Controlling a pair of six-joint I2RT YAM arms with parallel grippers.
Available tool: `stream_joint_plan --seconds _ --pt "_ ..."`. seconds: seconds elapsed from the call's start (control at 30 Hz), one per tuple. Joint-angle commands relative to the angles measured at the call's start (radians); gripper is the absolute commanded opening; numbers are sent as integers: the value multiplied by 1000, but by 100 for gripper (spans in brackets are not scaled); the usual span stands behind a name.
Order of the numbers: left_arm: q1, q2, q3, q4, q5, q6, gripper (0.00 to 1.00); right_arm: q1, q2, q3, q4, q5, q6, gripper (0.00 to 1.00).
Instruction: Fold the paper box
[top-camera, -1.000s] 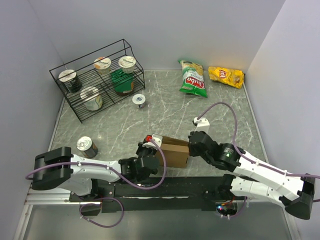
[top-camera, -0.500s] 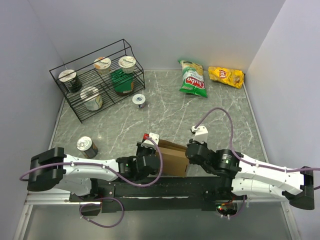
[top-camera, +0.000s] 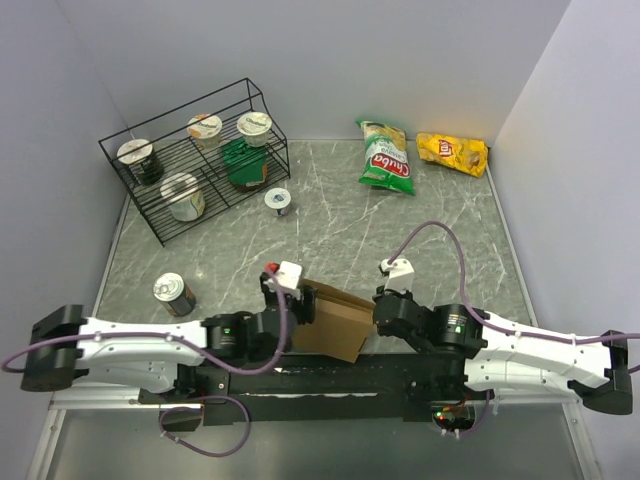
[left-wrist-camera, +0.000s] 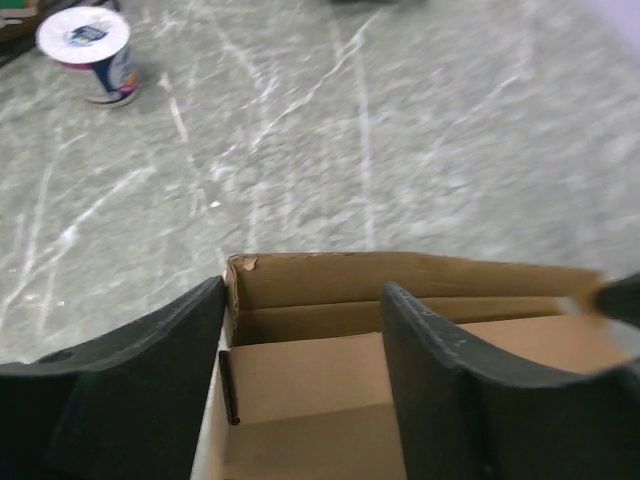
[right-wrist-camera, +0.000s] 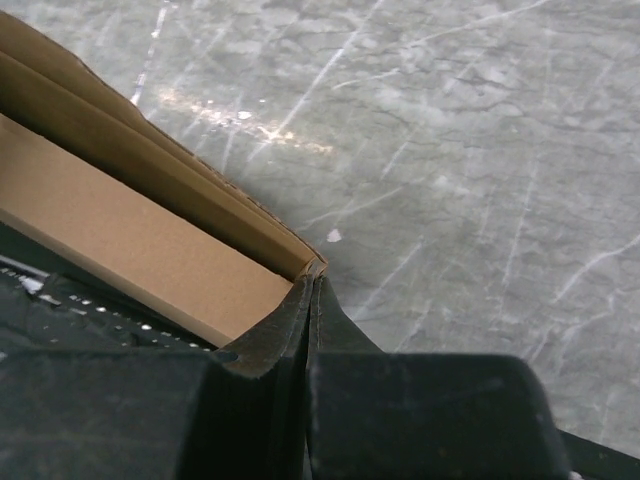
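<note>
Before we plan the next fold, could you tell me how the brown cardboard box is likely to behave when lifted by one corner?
The brown corrugated cardboard box probably weighs little: the right gripper holds it by one thin corner. Its panels look stiff, but the creased walls likely hinge and sag. A push may skew its open top.

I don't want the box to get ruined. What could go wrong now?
The left fingers stand open astride the paper box, so only the right fingers pinch one corner. The box might sag, swing or slip out. That thin pinch could also crease or tear the cardboard.
</note>
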Motion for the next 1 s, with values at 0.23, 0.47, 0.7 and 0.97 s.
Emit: stream_joint_plan --seconds 0.23,0.47,0.7,0.97 --pt "14 -435 -150 48 284 -52 88 31 -20 10 123 32 -10 0" --pt "92 -662 -219 -59 366 -61 95 42 -15 10 146 62 -23 0" --pt "257 -645 -191 -163 604 -83 91 52 -18 24 153 90 -42 0" --pt "506 -495 -96 -265 889 -81 77 57 -15 22 141 90 -28 0"
